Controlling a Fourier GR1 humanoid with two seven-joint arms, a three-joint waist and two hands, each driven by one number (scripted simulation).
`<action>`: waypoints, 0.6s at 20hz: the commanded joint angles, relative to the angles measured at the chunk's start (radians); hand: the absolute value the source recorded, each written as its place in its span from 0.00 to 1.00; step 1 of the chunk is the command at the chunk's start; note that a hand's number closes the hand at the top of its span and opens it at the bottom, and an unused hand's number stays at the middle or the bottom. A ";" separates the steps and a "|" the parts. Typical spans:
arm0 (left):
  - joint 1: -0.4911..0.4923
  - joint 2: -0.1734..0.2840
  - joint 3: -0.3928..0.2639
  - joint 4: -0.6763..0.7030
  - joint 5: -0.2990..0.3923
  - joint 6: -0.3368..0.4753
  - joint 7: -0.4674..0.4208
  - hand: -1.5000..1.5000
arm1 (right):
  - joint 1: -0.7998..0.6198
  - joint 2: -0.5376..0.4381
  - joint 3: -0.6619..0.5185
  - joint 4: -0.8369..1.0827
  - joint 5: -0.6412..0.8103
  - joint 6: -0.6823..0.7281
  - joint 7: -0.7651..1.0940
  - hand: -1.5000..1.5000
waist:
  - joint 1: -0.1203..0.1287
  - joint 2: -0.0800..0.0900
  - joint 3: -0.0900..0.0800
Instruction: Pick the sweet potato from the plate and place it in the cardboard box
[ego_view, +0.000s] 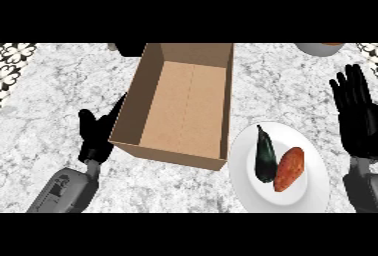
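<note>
While the right hand (359, 112) stands at the right edge of the frame with its fingers straight and spread, pointing toward the top of the frame, it holds nothing and sits apart from the plate (248, 150). That white plate lies in the lower right of the frame on the marble counter (59, 90), and it carries 2 things side by side. The sweet potato (289, 169), orange-red, lies on the plate's right half, tilted with its upper end leaning right. Just left of it, touching or nearly so at the lower ends, is a dark eggplant (265, 155).

The cardboard box (136, 100) fills the middle of the frame, open at the top, its brown floor bare. Its lower right corner reaches the plate's left rim; whether they touch I cannot tell.

The left hand (94, 135) shows at the lower left of the frame, beside the box's left wall, fingers fairly straight and held together, pointing up along the wall. Whether it touches the cardboard I cannot tell. Its grey forearm (66, 190) enters from the lower left.

At the top right edge of the frame sits part of a grey bowl (319, 48).
</note>
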 joint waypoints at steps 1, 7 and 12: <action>-0.022 0.055 0.054 0.023 -0.042 0.006 0.034 0.50 | 0.071 -0.002 -0.019 -0.032 -0.021 0.042 0.003 0.00 | 0.001 -0.021 -0.013; 0.052 0.243 0.110 0.041 -0.178 0.115 -0.040 0.50 | 0.197 -0.266 0.080 -0.014 0.287 0.111 -0.085 0.00 | 0.046 -0.012 -0.050; 0.137 0.306 0.172 0.079 -0.215 0.145 -0.126 0.50 | 0.462 -0.008 0.113 0.104 0.244 0.024 -0.385 0.00 | -0.005 -0.021 -0.011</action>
